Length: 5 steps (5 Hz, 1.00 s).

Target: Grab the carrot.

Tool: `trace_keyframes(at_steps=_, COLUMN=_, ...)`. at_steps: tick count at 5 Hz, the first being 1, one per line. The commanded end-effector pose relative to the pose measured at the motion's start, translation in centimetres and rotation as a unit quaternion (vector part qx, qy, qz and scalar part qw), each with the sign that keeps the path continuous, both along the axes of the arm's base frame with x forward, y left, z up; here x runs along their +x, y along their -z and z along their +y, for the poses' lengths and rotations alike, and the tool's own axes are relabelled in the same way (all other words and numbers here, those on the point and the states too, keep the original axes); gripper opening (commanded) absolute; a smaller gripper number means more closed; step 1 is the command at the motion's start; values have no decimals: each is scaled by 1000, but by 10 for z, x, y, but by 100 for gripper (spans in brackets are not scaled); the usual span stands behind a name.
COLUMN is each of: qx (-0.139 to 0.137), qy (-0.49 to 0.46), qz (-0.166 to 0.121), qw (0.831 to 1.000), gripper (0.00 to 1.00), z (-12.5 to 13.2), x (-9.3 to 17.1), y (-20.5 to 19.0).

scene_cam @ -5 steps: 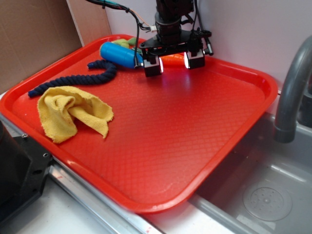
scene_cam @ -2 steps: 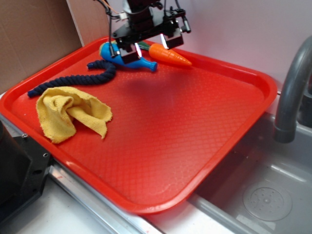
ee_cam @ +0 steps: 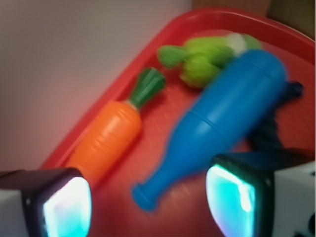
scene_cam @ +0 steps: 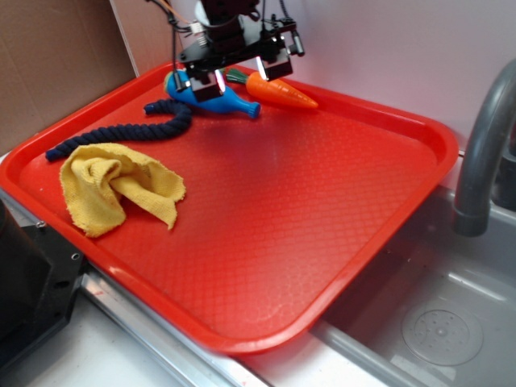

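The hand (scene_cam: 235,79) hangs spread and empty, straddling the blue bottle toy (ee_cam: 224,121); the carrot (ee_cam: 111,133) lies toward 9 o'clock, stem pointing 1 o'clock.

Wrist view blurring, gripper cropping

The gripper (ee_cam: 148,205) fingers (ee_cam: 59,205) are running off the bottom edge, 1 covering the carrot (ee_cam: 106,140) tip; the green toy (ee_cam: 207,57) is smearing.
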<state>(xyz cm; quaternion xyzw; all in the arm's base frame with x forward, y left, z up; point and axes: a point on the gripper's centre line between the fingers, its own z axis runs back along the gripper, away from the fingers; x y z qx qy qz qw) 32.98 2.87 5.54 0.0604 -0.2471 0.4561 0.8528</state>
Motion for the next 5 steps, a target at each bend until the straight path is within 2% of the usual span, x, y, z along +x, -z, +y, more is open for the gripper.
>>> trace_keyframes(at_steps=1, qx=33, qy=43, qz=-4, qw=999, gripper=100, z=11, x=35, y=-3)
trace_keyframes(at_steps=2, qx=28, qy=50, qz=7, qw=998, gripper=100, z=14, x=38, y=5)
trace_keyframes(at_steps=3, qx=6, qy=58, qz=4, qw=998, gripper=0, z=11, x=36, y=12)
trace_keyframes(at_steps=4, qx=-85, qy=58, qz=62, qw=993, gripper=0, z=5, x=23, y=37)
trace_keyframes(at_steps=5, qx=-193, qy=95, qz=120, qw=969, gripper=0, z=-23, x=-4, y=42)
